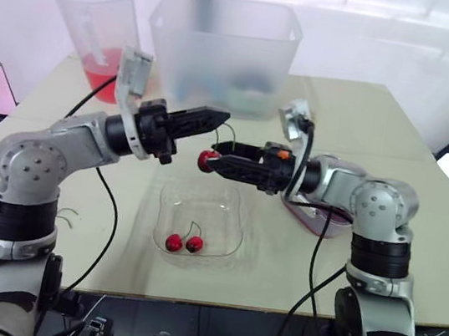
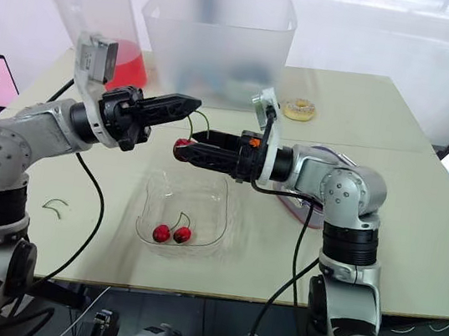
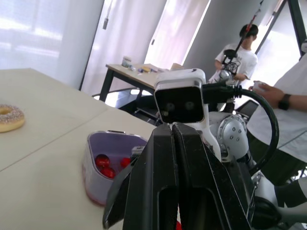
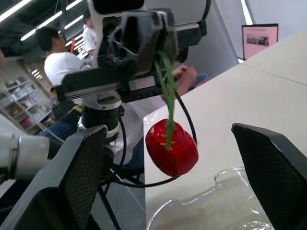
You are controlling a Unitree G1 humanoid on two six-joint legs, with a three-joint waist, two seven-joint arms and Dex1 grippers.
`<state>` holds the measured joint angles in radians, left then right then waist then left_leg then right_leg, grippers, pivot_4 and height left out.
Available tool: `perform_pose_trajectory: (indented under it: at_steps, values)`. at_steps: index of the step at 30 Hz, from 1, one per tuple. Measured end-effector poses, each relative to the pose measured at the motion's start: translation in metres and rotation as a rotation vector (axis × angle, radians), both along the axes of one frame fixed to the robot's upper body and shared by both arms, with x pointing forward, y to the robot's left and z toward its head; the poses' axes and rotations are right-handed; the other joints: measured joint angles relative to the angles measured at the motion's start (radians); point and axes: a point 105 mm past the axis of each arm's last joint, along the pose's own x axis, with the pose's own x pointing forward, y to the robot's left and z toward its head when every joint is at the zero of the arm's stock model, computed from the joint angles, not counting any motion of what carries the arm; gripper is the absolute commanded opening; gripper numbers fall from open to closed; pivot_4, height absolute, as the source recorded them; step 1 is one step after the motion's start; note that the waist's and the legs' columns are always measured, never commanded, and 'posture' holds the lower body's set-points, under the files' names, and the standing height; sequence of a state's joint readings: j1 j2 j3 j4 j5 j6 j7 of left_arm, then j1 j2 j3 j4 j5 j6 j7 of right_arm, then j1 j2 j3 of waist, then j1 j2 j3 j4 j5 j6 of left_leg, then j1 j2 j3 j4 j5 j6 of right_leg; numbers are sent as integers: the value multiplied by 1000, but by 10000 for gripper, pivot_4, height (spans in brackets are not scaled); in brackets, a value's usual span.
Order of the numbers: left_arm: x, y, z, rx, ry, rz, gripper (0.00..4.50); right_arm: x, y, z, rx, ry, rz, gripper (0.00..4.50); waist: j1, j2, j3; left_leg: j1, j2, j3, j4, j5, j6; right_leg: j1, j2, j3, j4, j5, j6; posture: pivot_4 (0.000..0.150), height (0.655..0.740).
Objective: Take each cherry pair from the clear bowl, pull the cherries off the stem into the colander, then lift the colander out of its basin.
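Observation:
My left gripper (image 1: 219, 119) is shut on a green cherry stem (image 4: 165, 91) above the clear bowl (image 1: 232, 199). One red cherry (image 1: 206, 160) hangs from that stem. My right gripper (image 1: 213, 163) reaches in from the right, open, with its fingers on either side of the hanging cherry (image 4: 171, 143) and apart from it. One more cherry pair (image 1: 184, 243) lies in the clear bowl. The purple colander in its basin (image 3: 108, 167) sits behind my right forearm and holds a few red cherries (image 3: 101, 163).
A large translucent tub (image 1: 223, 49) and a pitcher with red liquid (image 1: 93, 26) stand at the back of the table. A donut (image 2: 300, 109) lies right of the tub. A loose stem (image 2: 54, 208) lies at the front left. People stand beyond the table.

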<state>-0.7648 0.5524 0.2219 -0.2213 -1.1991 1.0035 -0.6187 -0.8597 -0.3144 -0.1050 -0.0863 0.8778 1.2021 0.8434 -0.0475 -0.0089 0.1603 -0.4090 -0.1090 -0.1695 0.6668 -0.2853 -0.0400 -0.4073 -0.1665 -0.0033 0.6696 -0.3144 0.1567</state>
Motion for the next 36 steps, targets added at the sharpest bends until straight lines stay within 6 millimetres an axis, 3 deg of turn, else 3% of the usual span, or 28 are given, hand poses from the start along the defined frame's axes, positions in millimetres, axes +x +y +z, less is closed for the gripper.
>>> perform_pose_trajectory:
  at_steps: [4,7,9,16,19,22,24,36]
  values:
    - [1,1,0,3,1,10,0,-4,9,0,16,19,15,44812,0,0,0,0,0,0,0,0,0,0,0,0,1,0,0,1500,7400]
    - [0,2,1,6,1,11,0,-4,10,0,17,20,7,35557,2,0,0,0,0,0,0,0,0,0,0,0,1,0,0,1500,7400]
    - [0,2,1,7,0,12,0,-3,9,-2,14,29,-5,26372,1,0,0,0,0,0,0,0,0,0,0,0,1,0,0,1500,7400]
    - [0,2,1,6,-6,5,0,-5,10,-3,22,45,-5,26372,0,0,0,0,0,0,0,0,0,0,0,0,1,0,0,1500,7400]
    - [-1,2,1,8,-9,-1,0,-5,10,-3,26,51,-6,18436,0,0,0,0,0,0,0,0,0,0,0,0,1,0,0,1500,7400]
    - [1,2,0,14,-8,6,0,-4,10,-4,24,55,-19,5473,0,0,0,0,0,0,0,0,0,0,0,0,1,0,0,1500,7400]
    - [1,2,0,15,-9,7,0,-3,9,-4,23,54,-26,1989,0,0,0,0,0,0,0,0,0,0,0,0,1,0,0,1500,7400]
    - [3,1,-5,32,-1,0,0,-14,3,-11,-9,35,11,1989,2,0,0,0,0,0,0,0,0,0,0,0,1,0,0,1500,7400]
